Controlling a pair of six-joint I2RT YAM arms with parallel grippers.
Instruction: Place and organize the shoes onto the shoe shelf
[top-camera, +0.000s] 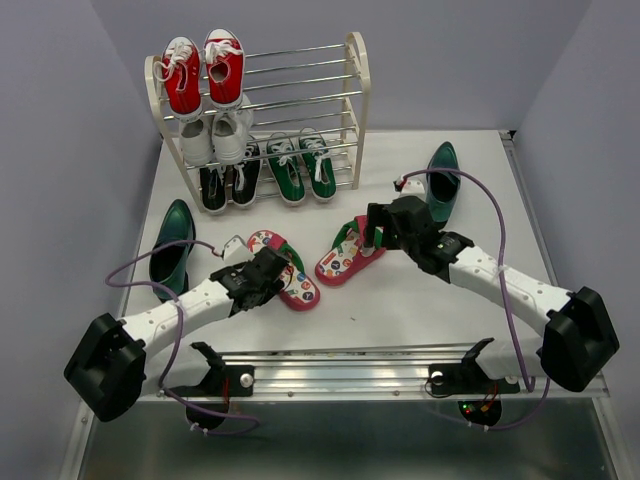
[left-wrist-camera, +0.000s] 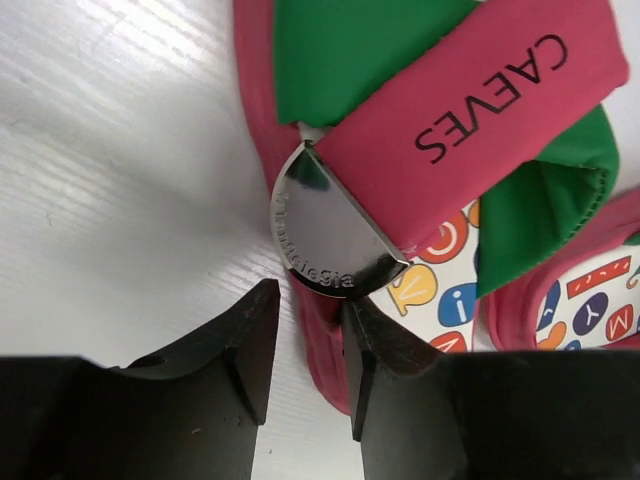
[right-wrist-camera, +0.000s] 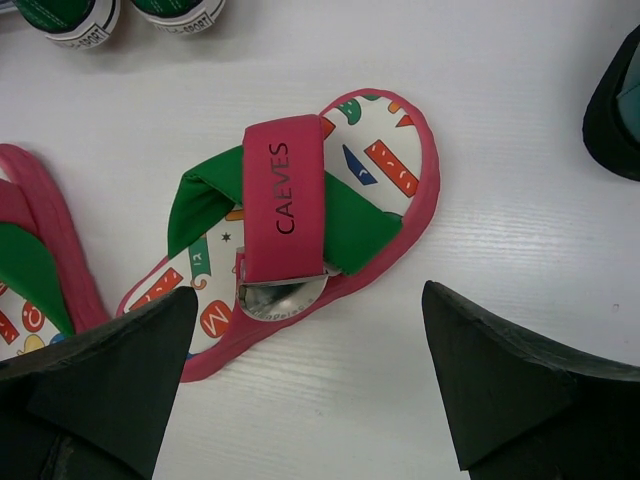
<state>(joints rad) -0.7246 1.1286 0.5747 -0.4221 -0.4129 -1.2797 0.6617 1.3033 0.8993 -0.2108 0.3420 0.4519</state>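
Two pink-red patterned flip-flops lie mid-table: the left one (top-camera: 292, 278) (left-wrist-camera: 450, 110) and the right one (top-camera: 345, 258) (right-wrist-camera: 300, 200). My left gripper (top-camera: 272, 272) (left-wrist-camera: 308, 350) is down at the left flip-flop. Its jaws are half closed astride the pink sole edge; the right finger touches the edge and a strip of table shows beside the left finger. My right gripper (top-camera: 372, 232) (right-wrist-camera: 310, 360) hovers open over the right flip-flop. Teal dress shoes lie apart at the left (top-camera: 172, 245) and right (top-camera: 441, 180). Green sneakers (top-camera: 302, 166) sit on the bottom tier of the shoe shelf (top-camera: 356, 75).
Red sneakers (top-camera: 203, 70) stand on the shelf's top tier, white sneakers (top-camera: 212, 135) on the middle tier and dark sneakers (top-camera: 228, 183) on the bottom left. The right halves of the upper two tiers hold nothing. A metal rail (top-camera: 350, 355) runs along the near edge.
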